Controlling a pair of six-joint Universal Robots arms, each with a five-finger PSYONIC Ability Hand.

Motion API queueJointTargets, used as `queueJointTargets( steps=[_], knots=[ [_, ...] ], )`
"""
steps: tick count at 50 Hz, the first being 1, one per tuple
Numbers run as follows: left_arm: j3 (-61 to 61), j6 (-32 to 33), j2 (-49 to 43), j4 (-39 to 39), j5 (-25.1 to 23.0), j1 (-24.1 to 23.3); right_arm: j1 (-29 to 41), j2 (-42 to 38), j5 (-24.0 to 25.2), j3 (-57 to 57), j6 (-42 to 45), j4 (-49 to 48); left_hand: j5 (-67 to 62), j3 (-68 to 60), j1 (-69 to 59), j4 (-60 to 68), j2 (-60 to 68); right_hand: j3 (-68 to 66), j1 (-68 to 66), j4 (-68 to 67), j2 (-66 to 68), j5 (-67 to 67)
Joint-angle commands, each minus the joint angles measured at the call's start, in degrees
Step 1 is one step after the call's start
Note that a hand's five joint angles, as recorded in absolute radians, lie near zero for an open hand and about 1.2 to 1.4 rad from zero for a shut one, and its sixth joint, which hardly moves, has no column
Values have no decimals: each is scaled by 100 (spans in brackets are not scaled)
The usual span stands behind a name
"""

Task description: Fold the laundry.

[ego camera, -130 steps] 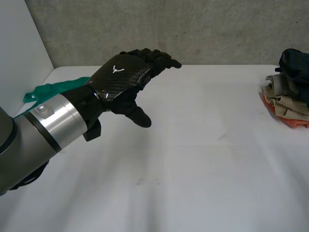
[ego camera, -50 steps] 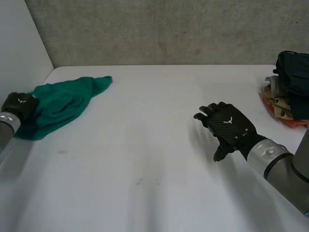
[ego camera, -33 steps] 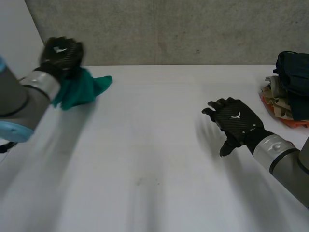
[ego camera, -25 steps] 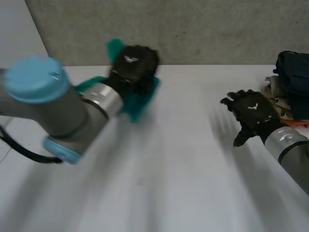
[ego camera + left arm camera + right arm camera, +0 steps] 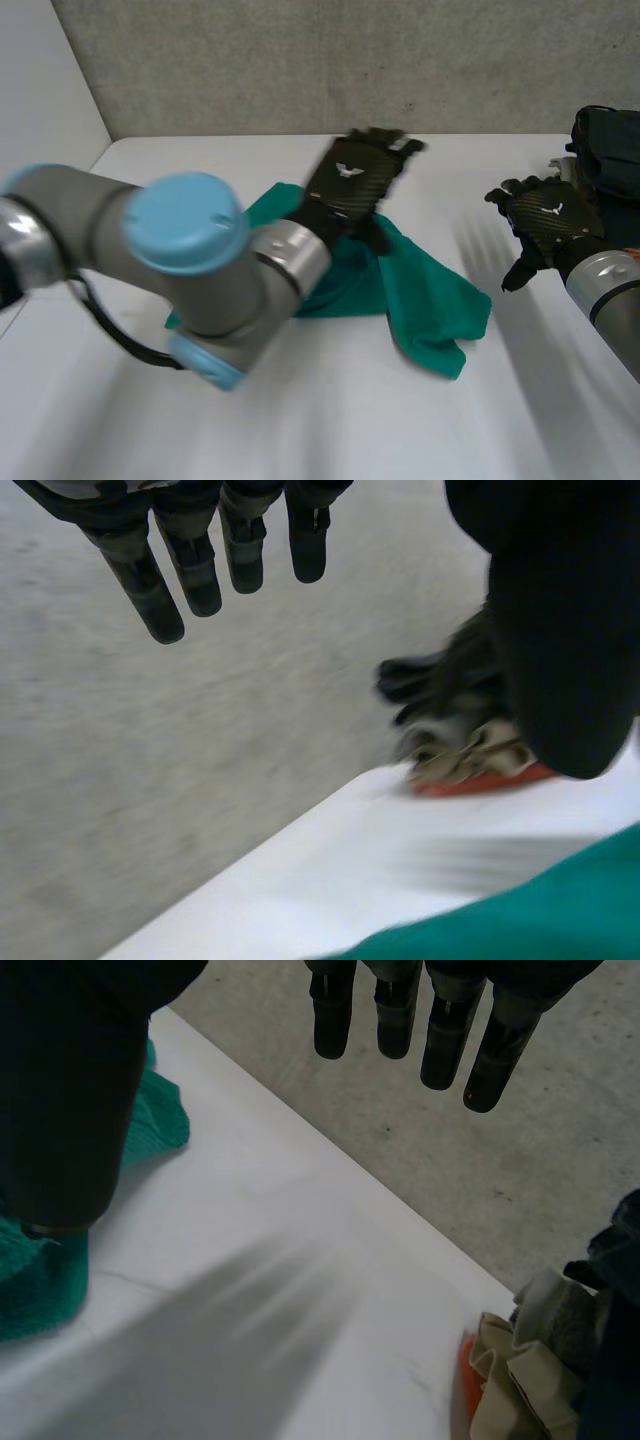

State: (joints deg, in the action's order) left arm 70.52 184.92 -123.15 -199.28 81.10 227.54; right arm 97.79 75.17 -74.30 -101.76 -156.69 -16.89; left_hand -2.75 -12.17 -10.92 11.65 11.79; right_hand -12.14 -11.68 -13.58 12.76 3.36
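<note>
The left hand [image 5: 350, 185] is held open above the table [image 5: 300, 420], its fingers [image 5: 192, 565] stretched straight and the thumb set apart, with nothing gripped. A green cloth [image 5: 425, 295] is laid crumpled on the table under and just beside this hand. Part of it is covered by the left arm, and a loose fold is spread out on the side toward the right hand [image 5: 545, 212]. In the left wrist view an edge of the cloth is seen below the thumb. The right hand is likewise open, its fingers [image 5: 445, 1040] straight and slightly spread, with nothing held. It is placed apart from the cloth, over bare table. A pile of clothes [image 5: 605, 135], dark on top with beige and orange beneath, is stacked near the right hand, on the side away from the green cloth. The same pile is seen beyond the left hand's thumb in the left wrist view.
</note>
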Motion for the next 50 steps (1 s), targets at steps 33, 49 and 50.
queueJointTargets(
  steps=[33, 49, 50],
  knots=[
    [2134, 2338, -68, -5, 478, 2084, 2016, -1655, -331, 1483, 2609, 1277, -2466, -2524, -2649, 2575, 2561, 214, 168, 358, -276, -336],
    [1597, 3146, -333, 21, 644, 1926, 1849, -1330, -436, 1501, 2723, 1338, -6725, -6783, -6908, 6835, 6821, -6786, -6832, -6642, 6724, 6664],
    [1588, 3138, -254, 21, 662, 1925, 1797, -1286, -436, 1492, 2749, 1355, -6725, -6783, -6908, 6835, 6821, -6786, -6832, -6642, 6724, 6664]
  ],
)
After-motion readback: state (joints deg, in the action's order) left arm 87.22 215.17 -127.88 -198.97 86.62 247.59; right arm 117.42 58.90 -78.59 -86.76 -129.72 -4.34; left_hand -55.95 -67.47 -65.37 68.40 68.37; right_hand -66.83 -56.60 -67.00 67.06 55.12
